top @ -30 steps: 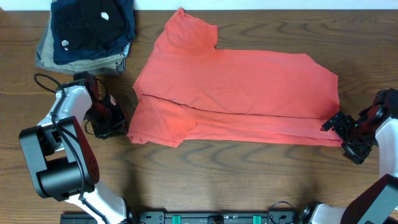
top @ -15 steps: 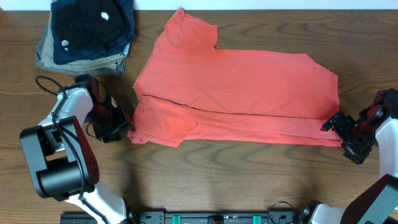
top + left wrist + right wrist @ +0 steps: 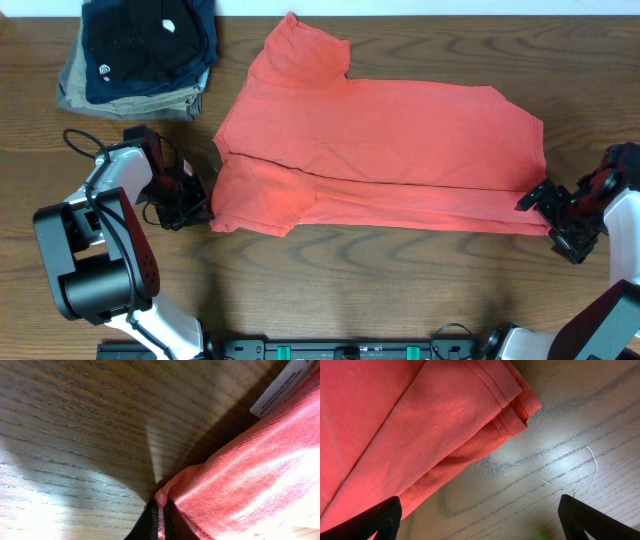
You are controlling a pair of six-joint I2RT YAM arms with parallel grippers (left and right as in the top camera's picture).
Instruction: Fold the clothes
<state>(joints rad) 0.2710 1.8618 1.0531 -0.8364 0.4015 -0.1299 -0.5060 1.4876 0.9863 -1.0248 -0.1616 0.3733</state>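
The coral-red T-shirt point(image 3: 380, 150) lies lengthwise 9 to 3 o'clock, hem at 3, white label point(image 3: 285, 387) illegible. Left fingers point(image 3: 148, 522) clamp its edge; right fingers point(image 3: 385, 516) stand apart.

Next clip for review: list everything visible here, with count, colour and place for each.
T-shirt: one, coral-red, folded lengthwise across the middle of the table.
white label: one, white, at the shirt's edge, seen in the left wrist view.
navy-black garments: folded stack, number unclear, far-left corner.
khaki-grey garment: one, folded, under the navy-black stack.
table: one, brown wood grain, under everything.
left gripper: one, black, shut on the T-shirt's left near corner.
right gripper: one, black, open, beside the shirt's right near corner.
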